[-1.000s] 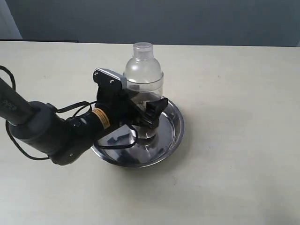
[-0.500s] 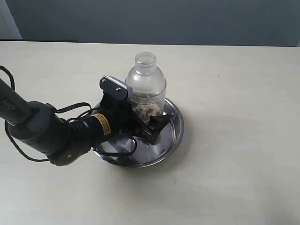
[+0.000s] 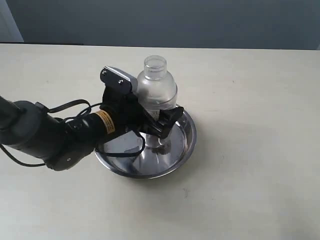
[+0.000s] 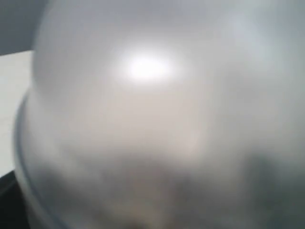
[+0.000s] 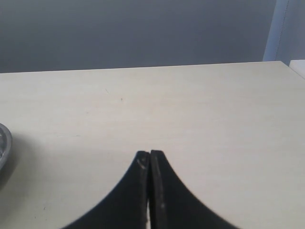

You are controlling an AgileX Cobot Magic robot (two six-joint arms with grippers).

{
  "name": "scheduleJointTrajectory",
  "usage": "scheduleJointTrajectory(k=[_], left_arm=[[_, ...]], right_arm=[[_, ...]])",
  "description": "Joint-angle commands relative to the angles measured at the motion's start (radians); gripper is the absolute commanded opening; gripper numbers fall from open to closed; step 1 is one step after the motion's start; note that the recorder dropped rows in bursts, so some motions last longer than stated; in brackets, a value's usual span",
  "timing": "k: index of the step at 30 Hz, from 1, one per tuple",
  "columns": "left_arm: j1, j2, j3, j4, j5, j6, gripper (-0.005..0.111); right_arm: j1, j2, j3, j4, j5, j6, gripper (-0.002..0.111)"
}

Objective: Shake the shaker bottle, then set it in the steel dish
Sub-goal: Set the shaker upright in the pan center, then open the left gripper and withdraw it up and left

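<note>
The shaker bottle (image 3: 156,87), frosted clear plastic with a domed top and round cap, stands upright over the middle of the steel dish (image 3: 186,145). My left gripper (image 3: 154,121) is open around its lower body, one black finger (image 3: 169,119) showing on the near side. The gripper hides the bottle's base, so contact with the dish bottom cannot be told. In the left wrist view the blurred bottle (image 4: 152,95) fills the picture. My right gripper (image 5: 150,155) is shut on nothing above bare table, with the dish's rim (image 5: 3,143) at the picture's edge.
The dish sits on a pale beige table (image 3: 250,100). The left arm with its looping black cable (image 3: 70,107) lies over the dish's left side. A dark wall (image 3: 200,20) runs along the table's far edge.
The bottle dropped a little in the first half second and has since held its height. The left wrist has risen and swung slightly, its gripper open around the bottle.
</note>
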Motion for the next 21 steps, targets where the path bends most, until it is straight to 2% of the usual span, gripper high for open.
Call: scheduleJointTrajectory(k=[1, 14, 18, 20, 21], left_arm=[[0.005, -0.058, 0.007, -0.015, -0.012, 0.008, 0.103], [0.005, -0.208, 0.007, -0.068, -0.006, 0.114, 0.103], [0.005, -0.334, 0.007, -0.096, 0.027, 0.182, 0.103], [0.005, -0.425, 0.007, -0.115, 0.104, 0.234, 0.097], [0.005, -0.478, 0.007, -0.117, 0.159, 0.267, 0.087]], right_arm=[[0.001, -0.004, 0.002, -0.003, -0.012, -0.002, -0.001], [0.001, -0.004, 0.002, -0.003, -0.012, -0.002, -0.001], [0.001, -0.004, 0.002, -0.003, -0.012, -0.002, -0.001], [0.001, -0.004, 0.002, -0.003, -0.012, -0.002, -0.001], [0.001, -0.004, 0.002, -0.003, -0.012, -0.002, -0.001]])
